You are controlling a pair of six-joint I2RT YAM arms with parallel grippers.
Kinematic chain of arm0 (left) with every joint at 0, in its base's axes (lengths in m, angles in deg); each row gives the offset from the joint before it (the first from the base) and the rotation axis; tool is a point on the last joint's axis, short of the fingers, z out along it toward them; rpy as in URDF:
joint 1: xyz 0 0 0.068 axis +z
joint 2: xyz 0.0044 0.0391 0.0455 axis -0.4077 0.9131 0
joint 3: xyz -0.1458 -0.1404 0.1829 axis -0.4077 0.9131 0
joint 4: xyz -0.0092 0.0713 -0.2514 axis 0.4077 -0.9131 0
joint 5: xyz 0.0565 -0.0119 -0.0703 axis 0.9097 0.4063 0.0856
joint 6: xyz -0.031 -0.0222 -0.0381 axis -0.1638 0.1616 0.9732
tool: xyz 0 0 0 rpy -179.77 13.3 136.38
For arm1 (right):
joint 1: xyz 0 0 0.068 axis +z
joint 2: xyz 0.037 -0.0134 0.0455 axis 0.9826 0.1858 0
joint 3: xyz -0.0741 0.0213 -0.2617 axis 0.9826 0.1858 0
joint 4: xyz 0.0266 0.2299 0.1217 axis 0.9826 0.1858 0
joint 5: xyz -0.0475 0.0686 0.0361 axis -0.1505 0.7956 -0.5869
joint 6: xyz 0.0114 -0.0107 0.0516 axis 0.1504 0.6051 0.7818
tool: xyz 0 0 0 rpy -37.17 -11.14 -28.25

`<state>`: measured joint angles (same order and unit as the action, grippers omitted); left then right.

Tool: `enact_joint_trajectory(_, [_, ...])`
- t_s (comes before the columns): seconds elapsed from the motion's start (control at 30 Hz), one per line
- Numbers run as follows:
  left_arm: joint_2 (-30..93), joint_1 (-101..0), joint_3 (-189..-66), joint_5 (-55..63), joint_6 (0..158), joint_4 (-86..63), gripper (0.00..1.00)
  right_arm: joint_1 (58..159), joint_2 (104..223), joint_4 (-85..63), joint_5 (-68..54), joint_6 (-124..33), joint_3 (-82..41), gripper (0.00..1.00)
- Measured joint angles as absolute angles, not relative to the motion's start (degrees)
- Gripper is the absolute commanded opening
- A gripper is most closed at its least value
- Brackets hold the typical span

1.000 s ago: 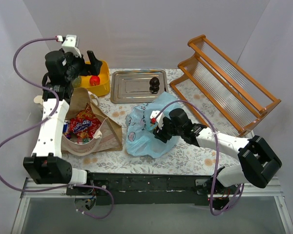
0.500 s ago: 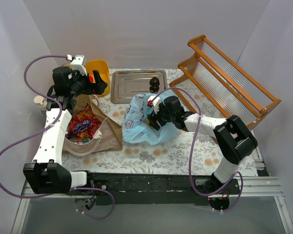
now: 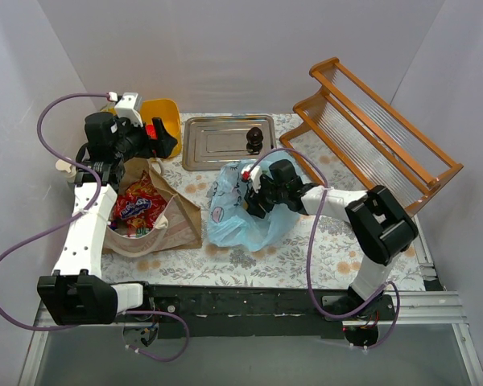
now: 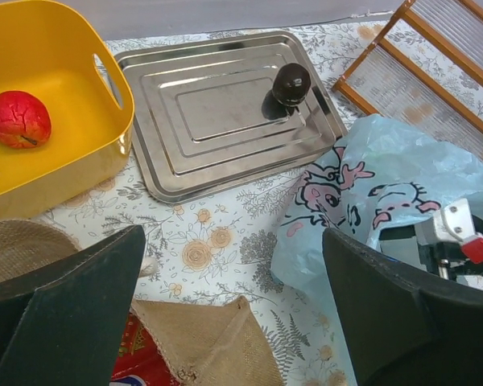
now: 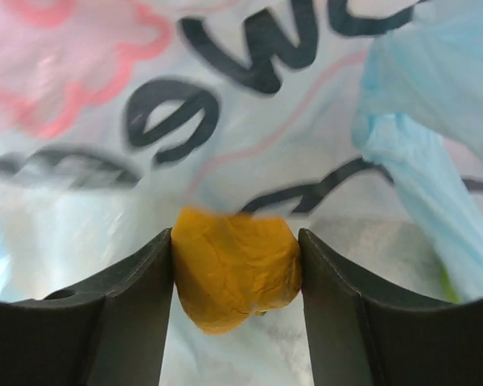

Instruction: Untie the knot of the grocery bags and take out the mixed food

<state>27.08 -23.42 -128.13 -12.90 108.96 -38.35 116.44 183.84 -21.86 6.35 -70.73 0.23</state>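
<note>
The light blue cartoon-print grocery bag (image 3: 233,221) (image 4: 386,169) lies mid-table, its mouth open. My right gripper (image 3: 260,195) (image 5: 236,281) reaches into it and is shut on a wrinkled orange-yellow round food item (image 5: 236,273), both fingers pressing its sides. The brown bag (image 3: 179,215) (image 4: 201,338) lies open at the left with a red snack packet (image 3: 137,207) (image 4: 129,358) inside. Above that bag's far end, beside the yellow tub, hovers my left gripper (image 3: 157,135) (image 4: 233,322), wide open and empty.
The yellow tub (image 3: 167,119) (image 4: 56,169) at the back left holds a red round item (image 4: 19,119). A steel tray (image 3: 213,145) (image 4: 201,112) behind the blue bag carries a dark round item (image 3: 255,138) (image 4: 291,84). A wooden rack (image 3: 378,137) fills the back right.
My right arm has swung toward the back and pushed its gripper deeper into the blue bag. The left gripper has drawn back from over the yellow tub.
</note>
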Motion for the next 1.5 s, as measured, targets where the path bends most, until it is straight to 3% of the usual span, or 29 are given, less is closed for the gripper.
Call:
enact_joint_trajectory(0.2, [27.08, -23.42, -127.63, -16.11, 109.33, -38.41, 0.89, 116.44, 170.51, -14.74, 9.39, -73.94, 4.51, 0.16])
enact_joint_trajectory(0.3, [27.3, -23.37, -127.63, -20.33, 109.44, -38.39, 0.89, 116.44, 162.05, -8.4, 12.67, -78.05, 4.12, 0.11])
enact_joint_trajectory(0.57, [31.37, -23.4, -128.65, -35.15, 110.05, -39.92, 0.94, 116.57, 152.41, 10.64, 19.97, -89.31, -4.67, 0.09])
enact_joint_trajectory(0.73, [35.72, -23.79, -133.72, -47.61, 111.97, -43.75, 0.95, 116.61, 150.1, 6.81, 21.15, -93.11, -7.38, 0.09])
enact_joint_trajectory(0.93, [37.23, -28.34, -134.49, -57.09, 116.8, -44.01, 0.96, 118.97, 153.75, -3.33, 20.34, -99.38, -10.51, 0.08])
enact_joint_trajectory(1.17, [39.72, -32.47, -136.35, -58.8, 119.54, -43.07, 0.96, 120.9, 163.28, -8.4, 19.38, -99.54, -17.13, 0.07])
enact_joint_trajectory(1.4, [41.27, -34.94, -136.67, -58.51, 119.65, -42.76, 0.96, 123.41, 165.0, -10.81, 19.4, -99.56, -18.92, 0.08])
enact_joint_trajectory(1.5, [42.58, -35.59, -137.22, -58.45, 119.56, -42.63, 0.88, 124.5, 165.24, -12.09, 19.42, -99.58, -19.2, 0.08])
